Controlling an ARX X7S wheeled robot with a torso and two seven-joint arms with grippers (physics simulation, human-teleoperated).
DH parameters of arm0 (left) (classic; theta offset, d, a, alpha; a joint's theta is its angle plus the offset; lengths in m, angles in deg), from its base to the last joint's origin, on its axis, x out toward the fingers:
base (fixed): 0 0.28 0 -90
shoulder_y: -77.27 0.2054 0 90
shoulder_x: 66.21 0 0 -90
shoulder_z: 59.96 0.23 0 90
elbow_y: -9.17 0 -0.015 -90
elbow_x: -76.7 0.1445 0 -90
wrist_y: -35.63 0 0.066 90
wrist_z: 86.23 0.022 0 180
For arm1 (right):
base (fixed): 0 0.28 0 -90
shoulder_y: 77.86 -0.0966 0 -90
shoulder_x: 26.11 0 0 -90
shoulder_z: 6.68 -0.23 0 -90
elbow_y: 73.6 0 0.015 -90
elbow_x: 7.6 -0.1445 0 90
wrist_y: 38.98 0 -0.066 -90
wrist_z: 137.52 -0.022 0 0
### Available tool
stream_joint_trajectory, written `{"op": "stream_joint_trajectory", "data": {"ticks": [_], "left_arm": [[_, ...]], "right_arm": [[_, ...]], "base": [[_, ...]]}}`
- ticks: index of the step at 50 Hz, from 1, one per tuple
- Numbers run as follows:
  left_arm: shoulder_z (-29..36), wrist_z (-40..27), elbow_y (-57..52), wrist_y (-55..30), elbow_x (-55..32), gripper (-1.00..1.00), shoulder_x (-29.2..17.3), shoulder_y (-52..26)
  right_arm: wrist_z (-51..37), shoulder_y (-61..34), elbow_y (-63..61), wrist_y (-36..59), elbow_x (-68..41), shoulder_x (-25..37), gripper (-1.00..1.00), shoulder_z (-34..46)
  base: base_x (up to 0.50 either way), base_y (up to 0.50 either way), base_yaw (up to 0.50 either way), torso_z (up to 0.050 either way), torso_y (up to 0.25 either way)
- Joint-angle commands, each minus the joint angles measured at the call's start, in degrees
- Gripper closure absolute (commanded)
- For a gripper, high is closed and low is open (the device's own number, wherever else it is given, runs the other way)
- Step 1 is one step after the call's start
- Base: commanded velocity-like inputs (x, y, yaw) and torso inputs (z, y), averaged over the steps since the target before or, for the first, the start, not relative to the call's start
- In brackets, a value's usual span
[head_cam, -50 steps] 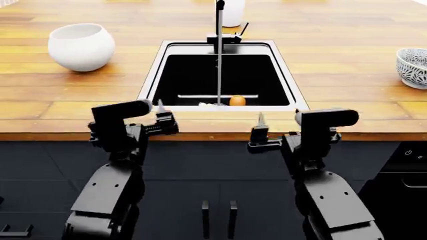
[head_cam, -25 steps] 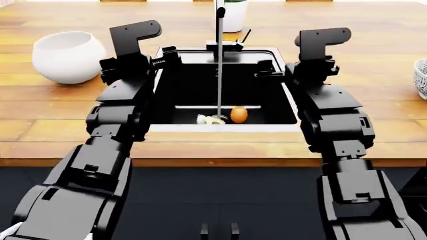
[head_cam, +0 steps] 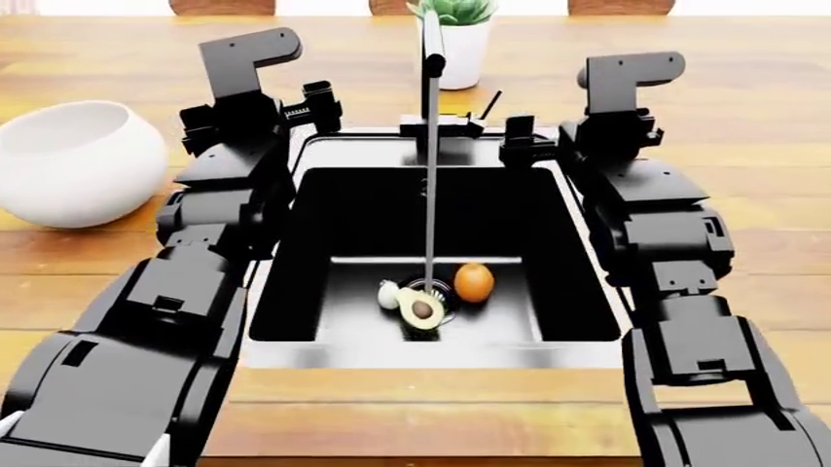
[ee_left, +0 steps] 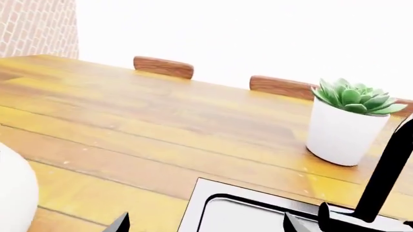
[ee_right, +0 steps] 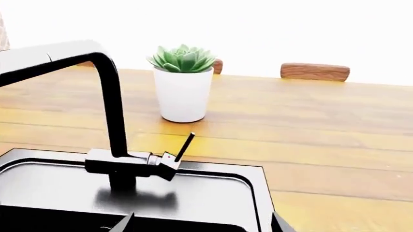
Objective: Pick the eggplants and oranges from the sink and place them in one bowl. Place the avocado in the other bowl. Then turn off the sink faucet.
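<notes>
The sink (head_cam: 270, 292) holds one orange (head_cam: 474, 282) and the halved avocado (head_cam: 422, 309) on its grey floor, by the drain. One small white eggplant shows too. A thin stream runs down from the black sink faucet (head_cam: 430, 92) (ee_right: 110, 96), whose lever handle (ee_right: 184, 147) tilts up at the side. The large white bowl (head_cam: 72, 161) stands on the counter to the left. My left gripper (head_cam: 315, 103) (ee_left: 206, 227) hangs open over the sink's back left corner. Open too, my right gripper (head_cam: 520, 134) (ee_right: 203, 227) is over the back right corner, near the lever. The other bowl is out of view.
A potted succulent (head_cam: 454, 34) (ee_right: 183, 82) (ee_left: 345, 121) stands behind the faucet on the wooden counter (head_cam: 727, 117). Chair backs (ee_right: 315, 71) line the far edge. A small pale eggplant (head_cam: 388, 294) lies next to the avocado.
Both arms rose from the counter's front edge and reached forward to the sink's back corners. The head view moved closer and higher, so the avocado now shows and the patterned bowl left the frame.
</notes>
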Motion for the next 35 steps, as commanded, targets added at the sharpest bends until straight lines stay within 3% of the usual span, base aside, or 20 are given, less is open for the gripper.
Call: {"op": "stream_joint_trajectory", "data": {"ticks": [1,16,26,30,32,35], "left_arm": [[0.30,0.41,0.30,-0.08,-0.20,-1.00,-0.20,-0.26],[0.10,0.87,0.83,0.36,0.19,-1.00,-0.28,-0.09],[0.26,2.07,-0.76,-0.65,0.52,-1.00,-0.92,0.55],[1.67,3.36,-33.70,-22.58,-7.34,-1.00,-8.55,13.38],[2.39,4.52,-50.00,-29.64,-11.22,-1.00,-12.25,17.16],[4.14,6.78,-64.03,-37.58,-15.62,-1.00,-18.28,21.42]], "right_arm": [[-0.01,0.69,-1.60,1.41,-0.80,0.60,-1.00,-0.18],[0.49,1.88,-3.48,2.56,-1.70,1.15,-1.00,-0.07],[0.86,4.23,-12.09,8.59,-3.06,2.76,-1.00,0.29],[3.73,8.91,-29.15,22.86,-7.35,6.37,-1.00,1.56],[4.55,11.40,-38.60,31.01,-9.79,8.68,-1.00,2.43],[4.60,15.06,-52.07,44.99,-14.15,12.27,-1.00,3.10]], "base": [[0.50,0.00,0.00,0.000,0.000],[0.50,0.00,0.00,0.000,0.001],[0.50,0.00,0.00,0.000,0.001],[0.38,0.00,0.00,0.000,0.000],[0.00,0.00,0.00,0.000,0.000],[0.00,0.00,0.00,0.000,0.000]]}}
